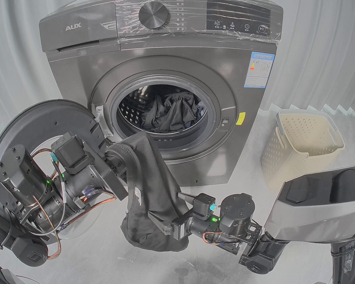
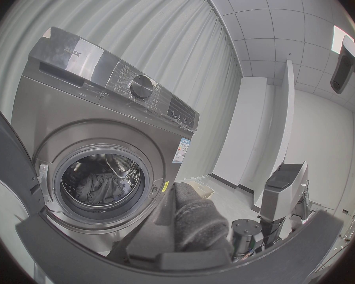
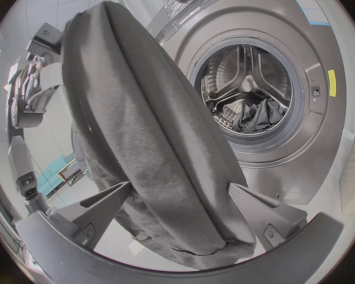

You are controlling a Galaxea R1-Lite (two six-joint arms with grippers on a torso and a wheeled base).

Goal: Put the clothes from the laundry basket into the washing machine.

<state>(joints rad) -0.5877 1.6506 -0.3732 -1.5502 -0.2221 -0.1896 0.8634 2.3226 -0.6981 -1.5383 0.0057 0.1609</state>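
Our left gripper (image 1: 118, 162) pinches the top end of the dark garment (image 1: 154, 186), and our right gripper (image 1: 163, 223) is open around a thick fold lower down. The cloth hangs from the left gripper's hold alone. Its long axis runs from 11 o'clock down to 5 o'clock, top end pointing at the washing machine (image 1: 209, 154) drum (image 1: 130, 113) at 12 o'clock. The laundry basket (image 1: 282, 158) stands at 3 o'clock.

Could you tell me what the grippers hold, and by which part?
One dark garment: left gripper at its upper end, right gripper still open around its lower part.
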